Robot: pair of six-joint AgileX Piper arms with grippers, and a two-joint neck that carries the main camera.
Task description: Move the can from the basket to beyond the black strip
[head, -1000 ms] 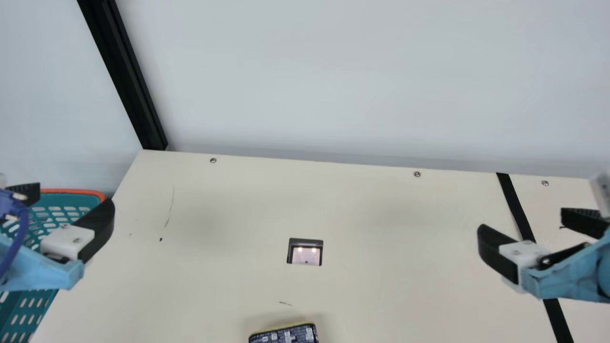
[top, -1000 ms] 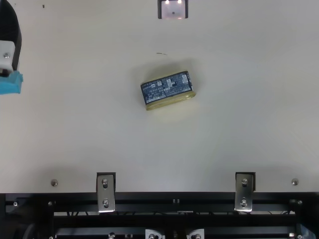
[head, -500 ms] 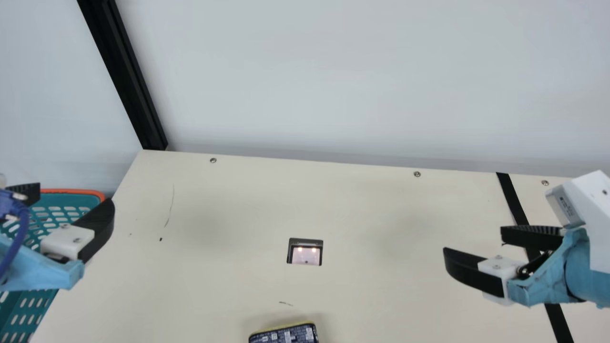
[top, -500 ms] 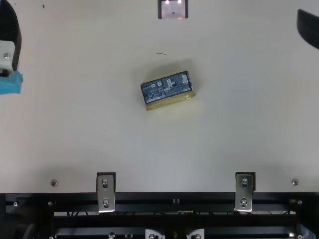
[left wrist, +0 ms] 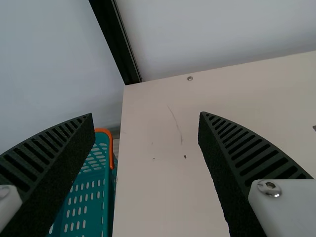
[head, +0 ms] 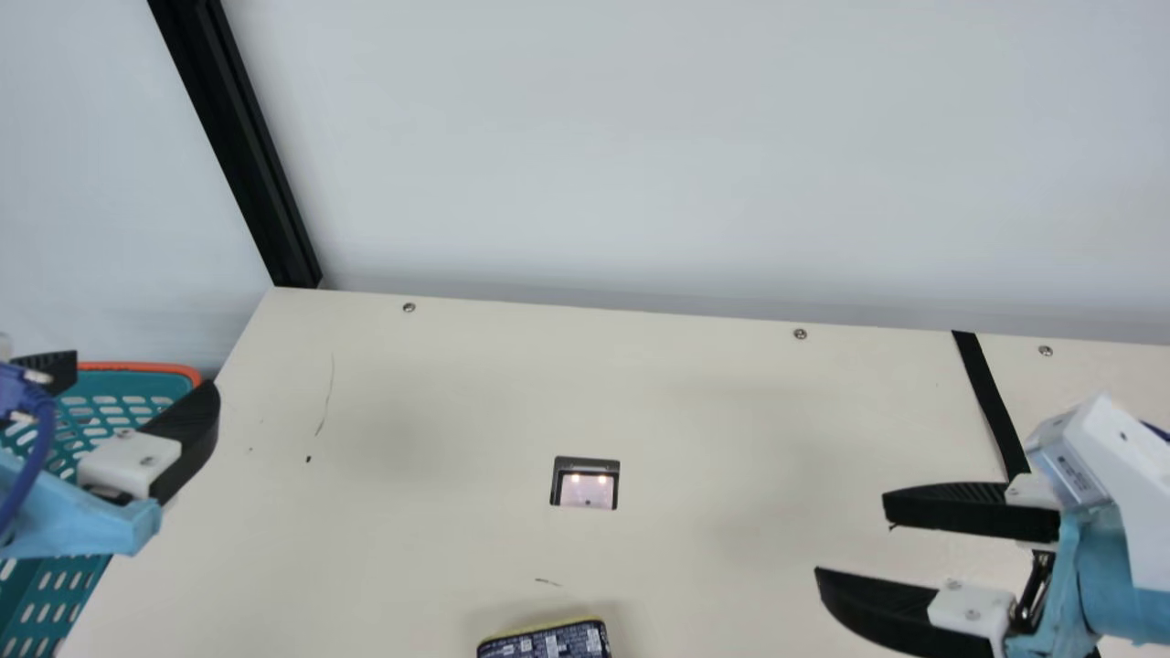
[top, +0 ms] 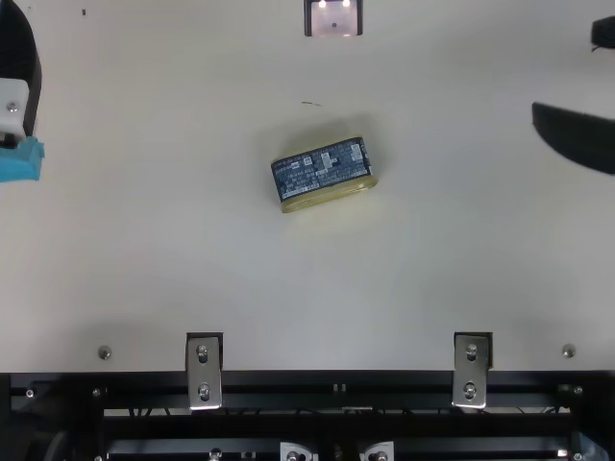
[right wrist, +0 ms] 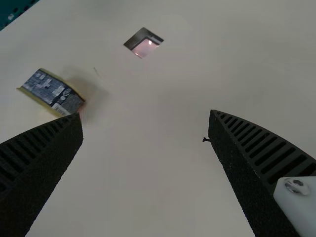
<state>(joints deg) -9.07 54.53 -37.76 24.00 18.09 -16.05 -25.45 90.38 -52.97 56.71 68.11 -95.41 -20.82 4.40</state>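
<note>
On the bare middle of the table (top: 432,250), near side, lies the can (top: 322,173), blue label face up and set at a slant. It is outside the basket (head: 46,594) and touches neither gripper.

Status of the task: removal from the basket counts as complete, judged from the can's present position. Transfer past the black strip (head: 992,402) remains outstanding; the can is well short of it, on the basket's side. Progress is estimated at about half.

Left gripper (left wrist: 146,118): fingers spread, nothing between them; located beside the basket in the main view. Right gripper (head: 852,546): fingers spread, nothing between them; located at the strip's near part, its fingertips pointing toward the table's middle.

Remaining operations, in probable order:
1. Bring the right gripper to the can and align its fingers with the can's slant.
2. Close on the can and lift.
3. Carry it across the strip.
4. Lower it fully on the far side, then release.
</note>
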